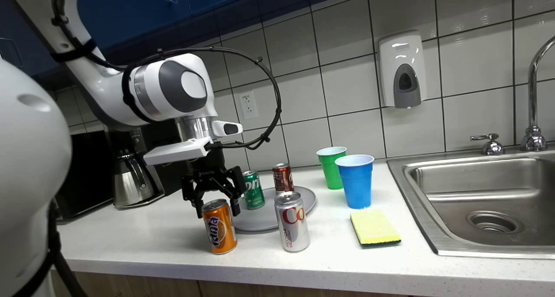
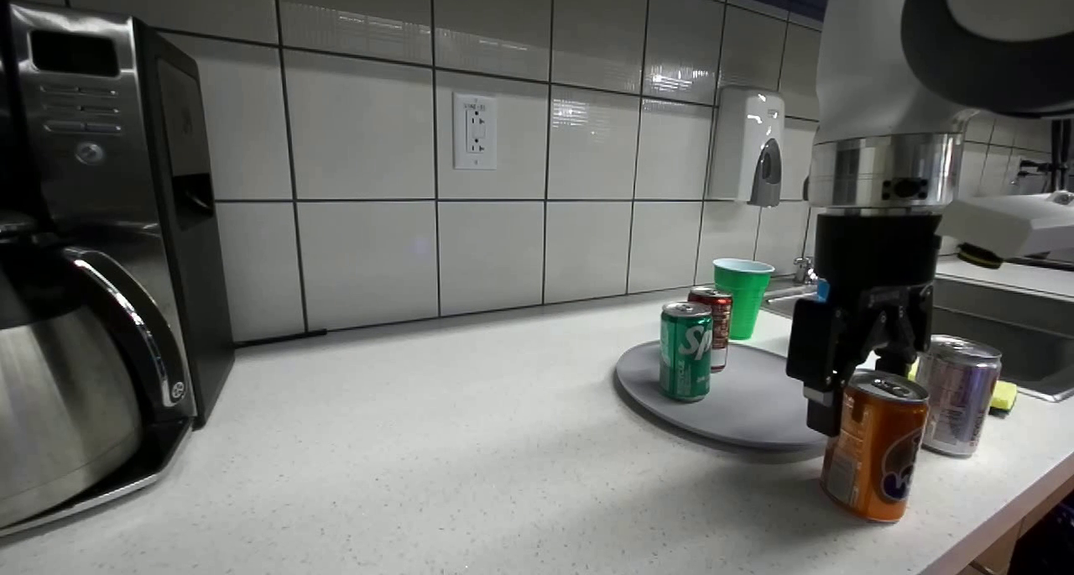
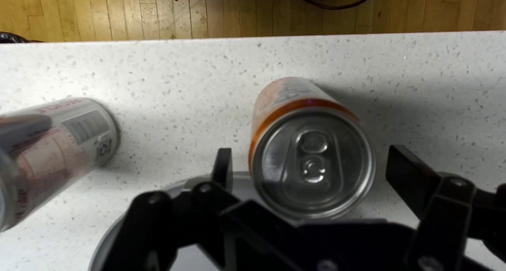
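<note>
The claw [image 3: 310,169] stands wide apart, its grip empty: in the wrist view the orange Fanta can [image 3: 306,144] shows between its fingers [image 3: 409,178], with a gap on both sides. That can stands upright on the counter [image 1: 151,236], toward the near edge. In an exterior view a silver can [image 1: 292,222] stands to its right, and a gray plate [image 1: 256,219] with a green Sprite can [image 1: 254,190] lies beyond.

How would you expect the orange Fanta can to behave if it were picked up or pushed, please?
The orange Fanta can looks smooth and glossy, so it may slip in a loose grip. It stands upright, taller than wide, so a nudge near the top could tip it. Its round body would probably roll once on its side.
</note>
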You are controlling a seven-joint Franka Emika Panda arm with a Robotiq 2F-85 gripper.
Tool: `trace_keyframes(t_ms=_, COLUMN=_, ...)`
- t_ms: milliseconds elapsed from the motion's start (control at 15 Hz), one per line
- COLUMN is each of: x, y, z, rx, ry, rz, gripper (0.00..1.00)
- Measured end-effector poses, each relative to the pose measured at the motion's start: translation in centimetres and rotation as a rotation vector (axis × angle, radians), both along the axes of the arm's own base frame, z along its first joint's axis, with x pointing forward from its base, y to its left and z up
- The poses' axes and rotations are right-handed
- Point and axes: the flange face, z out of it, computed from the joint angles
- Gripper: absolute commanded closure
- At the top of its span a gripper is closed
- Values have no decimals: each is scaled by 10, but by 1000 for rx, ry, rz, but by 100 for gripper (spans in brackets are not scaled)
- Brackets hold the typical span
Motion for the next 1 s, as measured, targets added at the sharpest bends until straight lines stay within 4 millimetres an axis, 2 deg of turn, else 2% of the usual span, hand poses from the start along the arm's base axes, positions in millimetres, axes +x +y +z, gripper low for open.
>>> trace_keyframes(t_ms=400, x=0, y=4, z=5, rx=1, ry=-13, rz=10, gripper=0)
trace_keyframes(t_ms=1000, x=2, y=6, z=23, rx=6, ry=-57, rz=14, gripper=0)
